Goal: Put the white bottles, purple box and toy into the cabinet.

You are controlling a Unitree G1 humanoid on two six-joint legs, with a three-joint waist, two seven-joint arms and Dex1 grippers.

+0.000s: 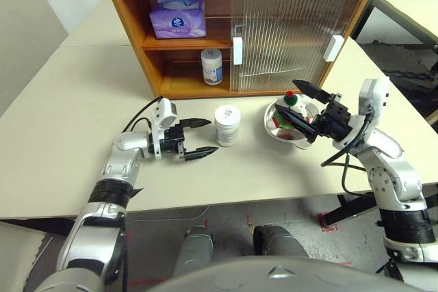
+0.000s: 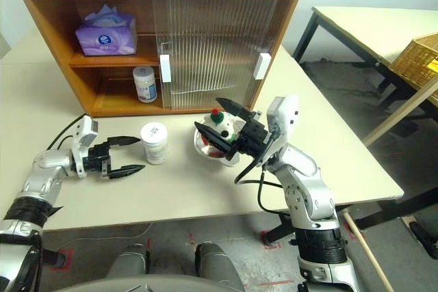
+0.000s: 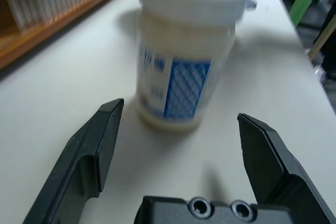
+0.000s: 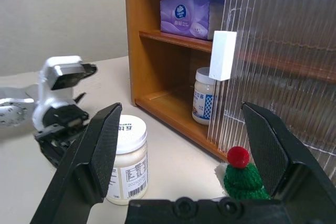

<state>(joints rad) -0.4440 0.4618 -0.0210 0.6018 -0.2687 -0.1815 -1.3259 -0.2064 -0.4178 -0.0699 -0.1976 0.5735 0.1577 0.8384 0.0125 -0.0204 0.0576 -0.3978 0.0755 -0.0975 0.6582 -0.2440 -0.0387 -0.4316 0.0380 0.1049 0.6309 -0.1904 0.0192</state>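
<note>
The left gripper (image 1: 200, 137) is lying level on the counter (image 1: 61, 107) with its fingers apart, pointing toward 3 o'clock at the near white bottle (image 1: 226, 125), which is standing upright just beyond the fingertips and not yet between them. For a good pick, the arm is needing to slide further toward 3 o'clock until the bottle body is sitting centred between both fingers, then closing below the cap so the bottle is not tipping. At 12 o'clock the cabinet (image 1: 130, 15) is standing with its left side open: the purple box (image 1: 178, 17) is already resting on the upper shelf and the second white bottle (image 1: 211, 66) on the lower shelf. Toward 3 o'clock, the toy (image 1: 290, 102) is sitting in a steel bowl (image 1: 272, 124) in front of the sliding door (image 1: 287, 29). The right gripper (image 1: 302, 107) is hovering around the toy, fingers spread wide, gripping nothing
</note>
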